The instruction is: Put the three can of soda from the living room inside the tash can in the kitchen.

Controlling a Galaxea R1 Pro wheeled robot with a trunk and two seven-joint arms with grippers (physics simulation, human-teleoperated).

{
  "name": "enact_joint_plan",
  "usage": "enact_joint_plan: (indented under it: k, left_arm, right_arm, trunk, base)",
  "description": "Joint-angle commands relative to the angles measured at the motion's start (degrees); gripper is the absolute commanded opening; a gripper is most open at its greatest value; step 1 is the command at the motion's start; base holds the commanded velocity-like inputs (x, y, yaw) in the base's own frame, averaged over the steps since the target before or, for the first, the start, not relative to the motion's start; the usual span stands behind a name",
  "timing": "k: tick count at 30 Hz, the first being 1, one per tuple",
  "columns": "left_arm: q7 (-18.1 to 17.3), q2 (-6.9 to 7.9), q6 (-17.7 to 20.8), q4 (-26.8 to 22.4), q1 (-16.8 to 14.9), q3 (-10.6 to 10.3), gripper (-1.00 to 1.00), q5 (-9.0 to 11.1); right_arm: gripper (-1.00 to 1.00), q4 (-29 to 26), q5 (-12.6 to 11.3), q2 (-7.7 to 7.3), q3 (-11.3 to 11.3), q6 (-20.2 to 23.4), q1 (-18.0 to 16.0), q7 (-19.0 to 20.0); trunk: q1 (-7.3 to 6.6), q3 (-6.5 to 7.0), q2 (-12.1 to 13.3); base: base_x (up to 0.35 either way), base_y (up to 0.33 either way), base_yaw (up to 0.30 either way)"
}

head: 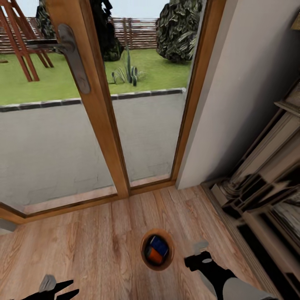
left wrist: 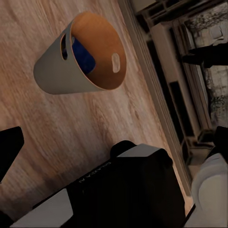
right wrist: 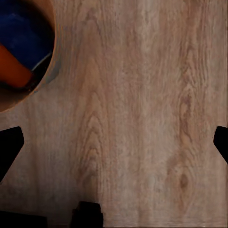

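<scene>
Light wood plank floor (head: 104,237) runs up to the glazed door's sill (head: 75,200) — 1 round bin (head: 157,250) stands directly on it, holding cans.

Small round tapered bin (left wrist: 78,59), light grey outside, glossy copper-brown inside, stands on light wood plank floor (left wrist: 57,123). Blue cylindrical drink can (left wrist: 81,57) lies inside it. Dark robot body (left wrist: 123,190) in foreground; pale carved fireplace surround (left wrist: 175,71) beyond.
</scene>
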Motion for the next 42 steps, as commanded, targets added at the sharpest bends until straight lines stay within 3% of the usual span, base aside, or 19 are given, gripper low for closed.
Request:
enact_joint_plan:
  k: [1,4,6,9,17,20,21,23,28,29,33,39,42]
  left_arm:
    - [0.0,0.02,-0.1,0.3,0.0,0.0,1.0,-0.3]
    - [0.0,0.07,-0.1,1.1,0.2,0.0,1.0,-1.2]
    - [0.1,0.08,-0.1,1.3,0.3,0.0,1.0,-1.5]
    - [0.1,0.02,-0.1,1.5,2.0,0.0,1.0,-1.7]
    - [0.2,-0.09,-0.1,1.6,3.5,-0.2,1.0,-1.9]
    - [2.6,-0.22,-0.1,1.6,4.2,-0.4,1.0,-1.9]
    - [3.6,-0.27,-0.1,1.6,4.5,-0.4,1.0,-1.9]
    - [9.3,-1.12,-0.1,1.6,5.1,-0.5,1.0,-2.8]
    - [14.4,-2.56,-0.1,1.6,5.4,-0.6,1.0,-6.4]
    - [20.6,-4.08,-0.1,1.7,5.4,-0.6,1.0,-9.4]
    - [29.4,-6.23,0.0,1.7,5.4,-0.6,1.0,-10.3]
    - [33.7,-7.14,0.0,1.7,5.4,-0.6,1.0,-10.6]
    - [34.3,-7.26,0.0,1.7,5.4,-0.6,1.0,-10.6]
  right_arm:
    - [1.0,0.7,-1.2,-0.59,0.0,-0.5,0.3,0.1]
    - [1.0,2.6,-9.3,-3.59,0.0,-1.7,1.6,3.8]
    - [1.0,3.5,-12.3,-4.82,0.0,-1.9,2.1,6.9]
    - [1.0,6.8,-16.6,-6.88,0.0,-2.2,3.5,14.9]
    - [1.0,8.1,-18.0,-7.52,0.0,-2.3,6.3,17.9]
    - [1.0,8.3,-18.2,-7.61,0.1,-2.4,7.3,18.4]
    - [1.0,8.3,-18.2,-7.62,0.1,-2.4,7.6,18.4]
    - [1.0,8.4,-18.3,-7.63,0.1,-2.4,8.7,18.5]
    - [1.0,8.4,-18.3,-7.64,0.1,-2.6,9.2,18.6]
    - [1.0,8.4,-18.3,-7.59,0.1,-2.8,9.3,18.5]
    - [1.0,8.4,-18.3,-7.57,0.1,-2.9,9.3,18.5]
    - [1.0,8.4,-18.3,-7.53,0.1,-2.9,9.4,18.4]
    - [1.0,8.4,-18.3,-7.52,0.1,-2.9,9.4,18.4]
  trunk:
    - [0.0,0.1,0.0]
    - [0.0,0.38,0.0]
    - [0.0,0.57,0.0]
    - [0.0,0.86,0.0]
    - [0.0,1.62,0.0]
    - [0.0,1.9,0.0]
    - [0.0,1.99,0.0]
    - [0.0,2.18,0.0]
    - [0.0,2.66,0.0]
    - [0.0,2.75,0.0]
    - [0.0,3.13,0.0]
    - [0.0,3.7,0.0]
    - [0.0,3.99,0.0]
  base:
    - [0.0,0.0,0.0]
    - [0.0,0.0,0.0]
    - [0.0,0.0,0.0]
    - [0.0,0.0,0.0]
    - [0.0,0.0,0.0]
    - [0.0,0.0,0.0]
    - [0.0,0.0,0.0]
    - [0.0,0.0,0.0]
    - [0.0,0.0,0.0]
    - [0.0,0.0,0.0]
    - [0.0,0.0,0.0]
    - [0.0,0.0,0.0]
    - [0.0,0.0,0.0]
